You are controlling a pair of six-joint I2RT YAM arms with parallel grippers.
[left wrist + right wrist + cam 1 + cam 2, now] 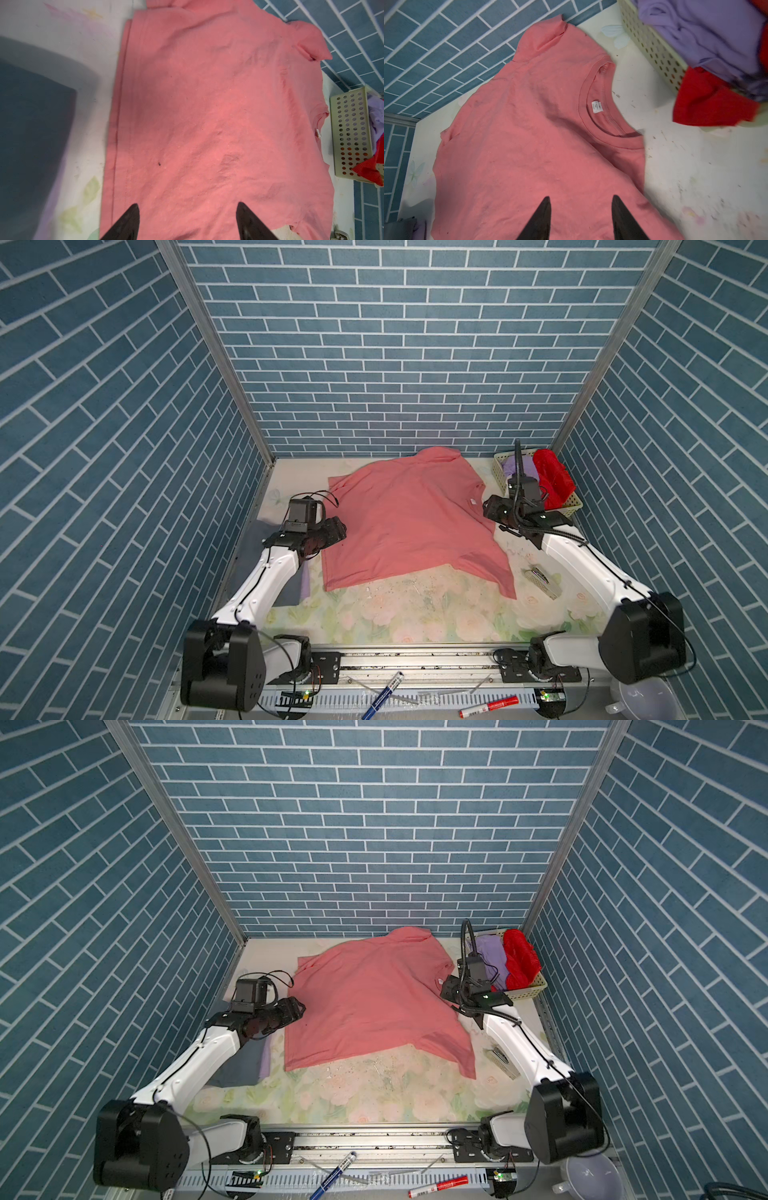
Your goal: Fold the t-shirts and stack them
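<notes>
Care over symmetry matters now: with the pink shirt (pixel 411 522) spread flat on the worktop (pixel 415 614), our left hand (pixel 340 529) at its hem and right hand (pixel 487 509) by its collar both apart and empty, we should pinch matching corners and fold evenly
</notes>
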